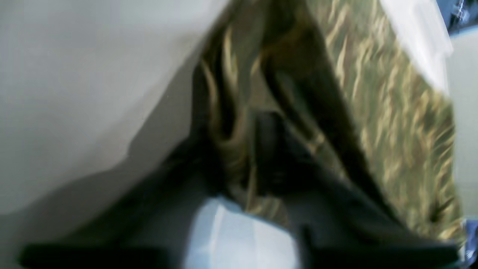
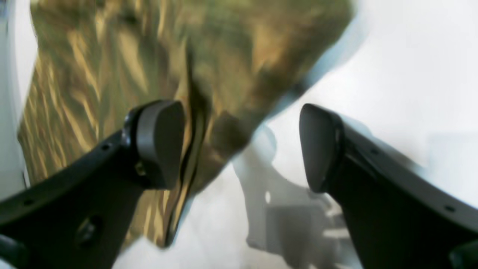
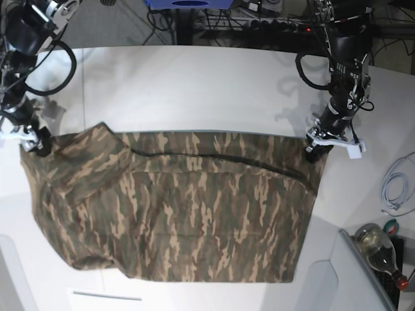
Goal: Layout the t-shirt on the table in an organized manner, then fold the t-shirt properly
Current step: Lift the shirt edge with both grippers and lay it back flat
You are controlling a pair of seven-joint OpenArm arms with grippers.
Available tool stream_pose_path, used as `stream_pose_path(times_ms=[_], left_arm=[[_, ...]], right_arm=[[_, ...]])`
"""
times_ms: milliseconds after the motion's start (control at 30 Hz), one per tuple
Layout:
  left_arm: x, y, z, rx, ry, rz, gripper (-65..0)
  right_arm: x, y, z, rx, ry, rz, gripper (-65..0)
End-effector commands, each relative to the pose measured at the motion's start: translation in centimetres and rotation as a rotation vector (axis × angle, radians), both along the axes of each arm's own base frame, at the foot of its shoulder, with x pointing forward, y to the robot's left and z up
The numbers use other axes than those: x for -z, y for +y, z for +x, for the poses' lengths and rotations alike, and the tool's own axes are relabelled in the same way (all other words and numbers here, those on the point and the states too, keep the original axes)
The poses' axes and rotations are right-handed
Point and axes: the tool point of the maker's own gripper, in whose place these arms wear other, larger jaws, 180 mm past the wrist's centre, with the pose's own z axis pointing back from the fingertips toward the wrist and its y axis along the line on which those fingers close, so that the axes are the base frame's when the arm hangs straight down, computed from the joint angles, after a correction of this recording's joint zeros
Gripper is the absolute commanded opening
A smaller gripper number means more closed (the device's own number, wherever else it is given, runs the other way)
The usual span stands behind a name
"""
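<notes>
White table (image 3: 194,91); left hand (image 3: 314,148) pinching t-shirt (image 3: 194,220) (corner), right hand (image 2: 239,149) agape.

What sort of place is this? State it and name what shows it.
Probably a robotics lab or workshop: a white table with a camouflage t-shirt spread between two robot arms, tangled cables and equipment behind the table, and a coiled cable beside a bottle.

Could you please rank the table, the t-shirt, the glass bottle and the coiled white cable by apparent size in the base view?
1. table, largest
2. t-shirt
3. glass bottle and white cable: these look alike in extent, and the cable is cut off by the frame edge, so no ranking.
</notes>
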Motion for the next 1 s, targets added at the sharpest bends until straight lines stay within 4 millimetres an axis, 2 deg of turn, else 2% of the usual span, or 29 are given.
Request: stream_pose_path(times_ms=[0,167,233,300,400,433,500,533,633,767,867,900,967], left_arm=[[0.0,0.4,0.0,0.016,0.019,0.024,-58.4],[0.1,0.3,0.0,0.019,0.023,0.028,-64.3],[0.0,0.4,0.1,0.020,0.019,0.029,-65.0],[-0.1,0.3,0.1,0.025,0.019,0.032,-65.0],[-0.3,0.3,0.4,0.031,0.017,0.036,-65.0],[-0.6,0.3,0.9,0.037,0.010,0.042,-65.0],[-0.9,0.4,1.4,0.039,0.002,0.044,-65.0],[-1.0,0.4,1.4,0.043,0.005,0.044,-65.0],[-2.4,0.5,3.0,0.100,0.019,0.050,-65.0],[-6.4,1.4,6.4,0.085,-0.010,0.087,-65.0],[-10.6,1.4,9.5,0.085,-0.084,0.104,-65.0],[-11.4,1.0,9.9,0.100,-0.094,0.107,-65.0],[-11.5,0.9,9.9,0.110,-0.087,0.111,-65.0]], right_arm=[[-0.9,-0.8,1.2,0.002,-0.032,-0.014,-20.3],[0.5,-1.1,1.8,0.020,0.001,0.041,-20.4],[1.0,-1.0,1.9,0.029,0.004,0.060,-23.7],[1.2,-1.0,1.9,0.043,-0.002,0.058,-35.1],[1.1,-1.2,2.0,0.047,-0.009,0.052,-63.2],[1.0,-1.2,2.1,0.047,-0.010,0.053,-65.0],[0.6,-1.6,2.1,0.033,-0.004,0.048,-62.7],[0.2,-1.9,2.2,0.019,0.000,0.041,-63.8],[-2.4,-2.1,3.5,-0.053,-0.004,0.017,-65.0],[-6.8,-2.7,6.9,-0.056,0.007,0.032,-65.0],[-10.7,-2.6,10.3,-0.102,-0.028,0.058,-65.0],[-11.4,-2.6,10.8,-0.115,-0.026,0.066,-65.0],[-11.2,-2.5,10.6,-0.117,-0.013,0.074,-65.0]])
